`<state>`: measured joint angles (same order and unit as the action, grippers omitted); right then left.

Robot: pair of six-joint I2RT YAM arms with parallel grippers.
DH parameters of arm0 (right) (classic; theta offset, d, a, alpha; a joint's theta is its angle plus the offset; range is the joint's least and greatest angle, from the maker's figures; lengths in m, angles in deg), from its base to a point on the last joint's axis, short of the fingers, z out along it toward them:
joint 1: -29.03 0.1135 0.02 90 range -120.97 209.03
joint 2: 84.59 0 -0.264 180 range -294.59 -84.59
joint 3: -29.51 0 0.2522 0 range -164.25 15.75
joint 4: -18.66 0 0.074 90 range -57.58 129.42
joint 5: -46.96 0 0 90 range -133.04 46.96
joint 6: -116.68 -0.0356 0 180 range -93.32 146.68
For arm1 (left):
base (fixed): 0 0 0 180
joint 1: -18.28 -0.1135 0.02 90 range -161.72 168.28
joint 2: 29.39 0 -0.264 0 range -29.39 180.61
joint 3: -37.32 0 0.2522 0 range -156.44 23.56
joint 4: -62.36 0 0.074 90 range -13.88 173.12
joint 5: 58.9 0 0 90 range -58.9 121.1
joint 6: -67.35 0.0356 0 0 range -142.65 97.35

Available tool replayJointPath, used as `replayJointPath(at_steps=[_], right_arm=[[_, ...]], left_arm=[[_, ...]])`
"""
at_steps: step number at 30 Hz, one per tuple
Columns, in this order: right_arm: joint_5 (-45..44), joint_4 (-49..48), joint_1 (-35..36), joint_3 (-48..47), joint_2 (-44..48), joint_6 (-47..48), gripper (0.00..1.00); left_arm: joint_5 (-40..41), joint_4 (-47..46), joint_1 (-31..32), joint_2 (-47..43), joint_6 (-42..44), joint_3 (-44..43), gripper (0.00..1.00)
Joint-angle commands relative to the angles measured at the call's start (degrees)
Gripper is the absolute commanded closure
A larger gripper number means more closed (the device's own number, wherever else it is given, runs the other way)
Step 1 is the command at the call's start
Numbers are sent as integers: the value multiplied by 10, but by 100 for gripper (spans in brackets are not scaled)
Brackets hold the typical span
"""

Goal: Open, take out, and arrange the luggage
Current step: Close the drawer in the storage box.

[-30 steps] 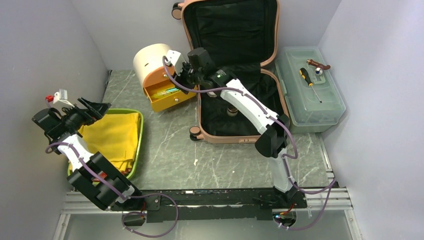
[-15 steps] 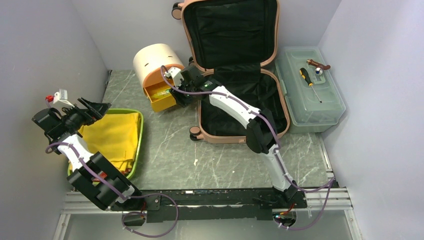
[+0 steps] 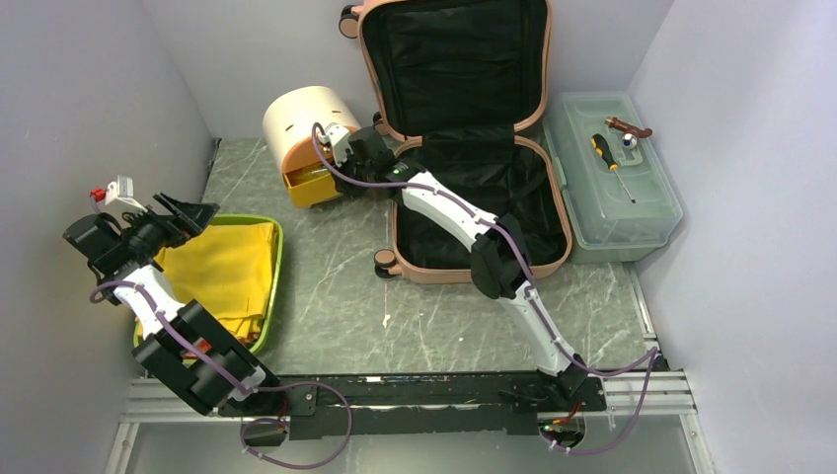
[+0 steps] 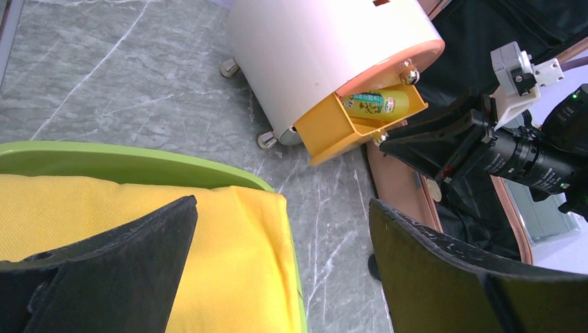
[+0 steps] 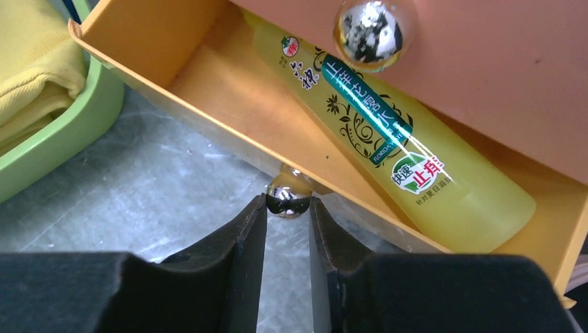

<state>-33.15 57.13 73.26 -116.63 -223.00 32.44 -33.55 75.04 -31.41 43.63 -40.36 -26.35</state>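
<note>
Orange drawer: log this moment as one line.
right gripper: shut on knob of lower drawer | drawer: part open, yellow bottle inside | left gripper: open above yellow cloth | luggage: open

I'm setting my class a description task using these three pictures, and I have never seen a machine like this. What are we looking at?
Two robot arms are bolted to a table. One picture looks down from above; the other two come from cameras on each wrist. On the table sit an open pink suitcase, a cream box with orange drawers, a grey-green toolbox with a screwdriver on its lid, and a green tray holding a yellow cloth. The left pincer hangs open above the tray. The right pincer pinches the silver knob of an open drawer, which holds a yellow bottle.
</note>
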Motion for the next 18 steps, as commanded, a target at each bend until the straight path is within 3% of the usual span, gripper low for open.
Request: replayJointPath(at_steps=[1, 7, 18], right_arm=[[-33, -92, -1, -34, -11, 14, 75], [-59, -148, 0, -29, -32, 38, 86], [-81, -227, 0, -42, -68, 51, 86]], left_arm=[[-10, -13, -4, -5, 6, 0, 1], [-8, -13, -4, -4, 7, 0, 1], [-5, -7, -4, -6, 13, -2, 1]])
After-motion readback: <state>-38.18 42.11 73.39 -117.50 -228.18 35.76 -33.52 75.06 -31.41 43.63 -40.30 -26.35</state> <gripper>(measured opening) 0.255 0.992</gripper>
